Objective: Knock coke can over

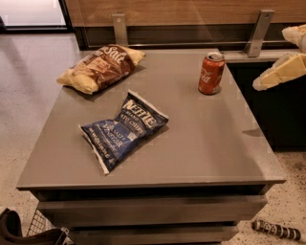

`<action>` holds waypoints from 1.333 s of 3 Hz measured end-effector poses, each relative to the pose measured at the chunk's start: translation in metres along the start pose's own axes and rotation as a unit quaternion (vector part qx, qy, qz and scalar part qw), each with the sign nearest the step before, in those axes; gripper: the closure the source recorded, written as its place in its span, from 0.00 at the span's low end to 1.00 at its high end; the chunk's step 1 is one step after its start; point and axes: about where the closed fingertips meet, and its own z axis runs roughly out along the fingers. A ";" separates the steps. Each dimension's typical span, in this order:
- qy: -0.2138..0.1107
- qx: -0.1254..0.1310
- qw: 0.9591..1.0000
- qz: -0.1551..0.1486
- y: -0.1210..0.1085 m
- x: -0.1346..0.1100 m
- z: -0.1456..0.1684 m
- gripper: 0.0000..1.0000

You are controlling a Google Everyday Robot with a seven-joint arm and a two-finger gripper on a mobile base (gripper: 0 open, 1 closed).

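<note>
Coke can (211, 73): red, white script lettering, silver top; upright on the grey table (205, 143), in the upper right of the frame, near the far edge of the top and close to its right-hand side. Gripper (282, 71): cream-coloured, at the right edge of the frame, roughly level with the can and to the right of it, out past the table's right edge, apart from the can, partly cut off by the frame; a second cream piece above it in the upper right corner; fully open. Brown chip bag (100, 67): lying flat in the upper left of the table top, yellowish at both ends, white script on its face, well apart from the can. Blue chip bag (125, 129): lying flat near the middle of the frame, slanted, white "Kettle" lettering at its upper end, lower end toward the near left of the top; apart from the brown chip bag and from the can. Table: flat grey top, stepped ledges under the near edge. Wood panel (191, 9): along the top of the frame, grey metal brackets (119, 28) in front. Floor (28, 95): pale, speckled, at left and lower right. Dark banded cylinder (276, 229): on the floor, lower right corner. Wire basket (40, 226): lower left corner, partly cut off
</note>
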 end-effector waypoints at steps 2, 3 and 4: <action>-0.144 0.046 0.988 0.031 -0.016 0.001 0.046 0.00; -0.202 0.072 0.976 0.038 -0.025 0.002 0.069 0.00; -0.253 0.085 0.963 0.043 -0.033 0.000 0.094 0.00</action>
